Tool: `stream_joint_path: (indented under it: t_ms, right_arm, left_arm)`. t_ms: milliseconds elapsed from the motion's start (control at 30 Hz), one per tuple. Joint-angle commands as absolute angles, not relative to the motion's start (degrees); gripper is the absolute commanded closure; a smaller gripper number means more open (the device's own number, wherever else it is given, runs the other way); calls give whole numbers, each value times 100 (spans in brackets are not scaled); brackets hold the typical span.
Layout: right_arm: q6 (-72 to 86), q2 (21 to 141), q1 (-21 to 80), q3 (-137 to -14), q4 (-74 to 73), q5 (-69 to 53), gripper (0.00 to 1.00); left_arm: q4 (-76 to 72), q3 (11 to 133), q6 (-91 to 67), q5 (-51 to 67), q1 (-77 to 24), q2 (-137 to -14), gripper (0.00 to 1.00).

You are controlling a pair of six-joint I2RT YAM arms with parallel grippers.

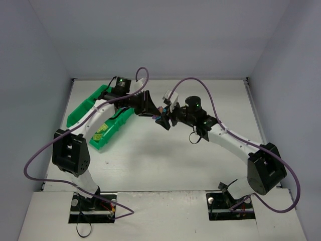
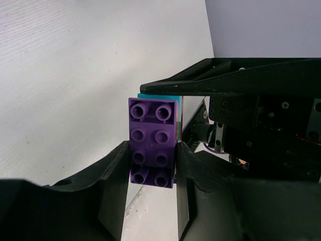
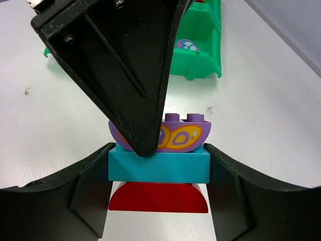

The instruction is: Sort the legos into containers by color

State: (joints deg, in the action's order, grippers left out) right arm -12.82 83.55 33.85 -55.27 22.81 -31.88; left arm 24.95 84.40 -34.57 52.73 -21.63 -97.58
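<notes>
A stack of three legos hangs above the middle of the table (image 1: 161, 116). A purple brick (image 3: 185, 135) with a butterfly print sits on top, a cyan brick (image 3: 158, 168) in the middle and a red curved brick (image 3: 158, 198) below. My right gripper (image 3: 158, 160) is shut on the cyan brick's ends. My left gripper (image 2: 153, 150) comes in from the other side, and its jaws press both sides of the purple brick (image 2: 152, 125). One left finger (image 3: 125, 65) covers part of the purple brick in the right wrist view. The green tray of containers (image 1: 85, 108) lies at the far left.
A yellow-green brick (image 1: 99, 134) lies in the tray's near compartment. Another printed purple brick (image 3: 186, 45) shows in a tray compartment (image 3: 200, 60). Both arms meet over the table's centre, with purple cables looping above them. Grey walls close the table at back and sides.
</notes>
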Motion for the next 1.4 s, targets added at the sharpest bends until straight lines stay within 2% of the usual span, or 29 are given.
stream_joint_path:
  t_ms: [0, 433, 700, 833, 967, 1033, 1133, 1200, 1233, 1267, 1333, 1367]
  right_arm:
    - [-1406, 8112, 3419, -5573, 2619, -3103, 100]
    - [-1442, 7708, 3261, -4685, 2373, -2558, 100]
    - [-1450, 7532, 3182, -4570, 2277, -2452, 100]
    - [-1380, 7506, 3173, -4579, 2206, -2417, 100]
    - [-1266, 7488, 3173, -4605, 2215, -2364, 100]
    - [-1222, 7488, 3173, -4632, 2215, -2347, 100]
    - [-1090, 7488, 3173, -4684, 2206, -2259, 100]
    - [-958, 7506, 3173, -4719, 2224, -2232, 100]
    - [-915, 7523, 3173, -4737, 2232, -2250, 100]
    - [-879, 7541, 3182, -4746, 2241, -2276, 100]
    - [-818, 7567, 3182, -4763, 2276, -2285, 100]
    - [-791, 7576, 3182, -4781, 2320, -2276, 100]
  left_arm:
    - [2311, 8710, -3393, 5520, -2154, -9633, 100]
    - [2987, 9263, -2980, 5555, -1477, -9721, 100]
    - [3295, 9659, -2717, 5442, -1064, -9984, 100]
    - [3638, 9940, -2444, 4301, -888, -10195, 100]
    - [3911, 10361, -2066, 1898, -888, -10563, 98]
    - [3894, 10415, -2013, 1234, -888, -10713, 97]
    - [3675, 10406, -1907, 292, -888, -11055, 92]
    - [3542, 10415, -1855, 54, -888, -11188, 75]
    - [3498, 10424, -1854, 53, -879, -11293, 71]
    - [3376, 10424, -1854, 53, -888, -11329, 62]
    - [3305, 10441, -1863, 70, -888, -11443, 55]
    - [3305, 10468, -1872, 96, -888, -11469, 48]
